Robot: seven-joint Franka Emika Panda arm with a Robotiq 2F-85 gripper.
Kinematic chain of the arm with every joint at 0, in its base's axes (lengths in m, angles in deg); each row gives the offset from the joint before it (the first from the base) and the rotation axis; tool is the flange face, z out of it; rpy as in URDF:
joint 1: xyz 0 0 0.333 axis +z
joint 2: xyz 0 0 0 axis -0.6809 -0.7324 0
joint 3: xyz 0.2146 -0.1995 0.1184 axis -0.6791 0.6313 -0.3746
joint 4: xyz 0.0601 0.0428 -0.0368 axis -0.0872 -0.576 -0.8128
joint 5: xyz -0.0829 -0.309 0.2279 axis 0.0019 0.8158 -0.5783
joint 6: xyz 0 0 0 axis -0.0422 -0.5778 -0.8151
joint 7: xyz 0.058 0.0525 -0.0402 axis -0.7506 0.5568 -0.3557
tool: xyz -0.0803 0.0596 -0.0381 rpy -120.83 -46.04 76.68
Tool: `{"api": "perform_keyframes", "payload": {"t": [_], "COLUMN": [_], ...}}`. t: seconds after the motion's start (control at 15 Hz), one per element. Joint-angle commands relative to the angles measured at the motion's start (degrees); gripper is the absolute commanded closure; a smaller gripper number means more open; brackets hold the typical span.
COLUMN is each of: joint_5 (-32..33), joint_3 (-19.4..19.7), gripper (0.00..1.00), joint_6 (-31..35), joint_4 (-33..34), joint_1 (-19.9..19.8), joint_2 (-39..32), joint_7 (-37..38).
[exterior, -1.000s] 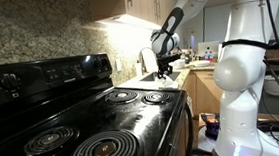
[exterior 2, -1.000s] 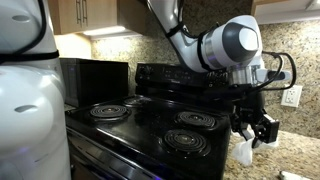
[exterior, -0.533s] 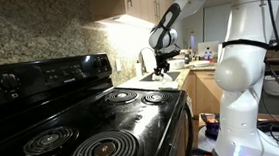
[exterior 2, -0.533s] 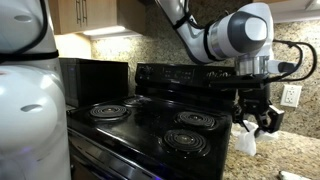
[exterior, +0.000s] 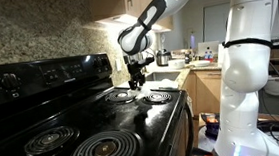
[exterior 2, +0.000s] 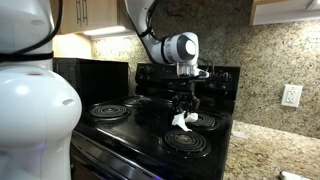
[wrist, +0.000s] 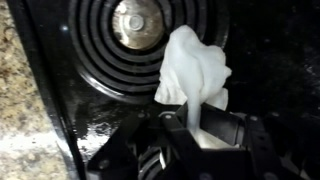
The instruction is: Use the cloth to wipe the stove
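The stove [exterior: 133,117] is glossy black with spiral coil burners and shows in both exterior views, also the stove [exterior 2: 140,125]. My gripper [exterior 2: 183,102] hangs above its burners, shut on the cloth [exterior 2: 182,120], a small whitish rag dangling from the jaws just above the cooktop. In an exterior view the gripper [exterior: 137,78] hovers over the far burners; the cloth is hard to make out there. The wrist view shows the cloth [wrist: 195,65] pinched in my gripper [wrist: 196,125], hanging beside a coil burner [wrist: 135,40].
The knobbed back panel [exterior: 39,74] rises behind the burners. Granite counter [exterior 2: 270,155] lies beside the stove, with a wall outlet [exterior 2: 291,95] above it. A dark microwave [exterior 2: 95,80] stands on the other side. The robot's white body [exterior: 245,80] is close to the stove front.
The arm has swung from above the granite counter to above the stove's burners, carrying the cloth along. The jaws stay shut on it.
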Motion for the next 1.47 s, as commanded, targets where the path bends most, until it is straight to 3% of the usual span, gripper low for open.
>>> {"api": "perform_keyframes", "payload": {"t": [0.0, 0.73, 1.4], "joint_5": [-0.19, 0.41, 0.9], "joint_3": [-2.04, -1.25, 3.3], "gripper": [0.91, 0.93, 0.92], "joint_6": [-2.12, -1.95, -2.53], "joint_4": [2.95, 2.3, -1.51], "joint_1": [2.17, 2.49, -1.07], "joint_2": [-4.35, -4.82, -2.52], "joint_7": [3.18, 2.44, 0.08]}}
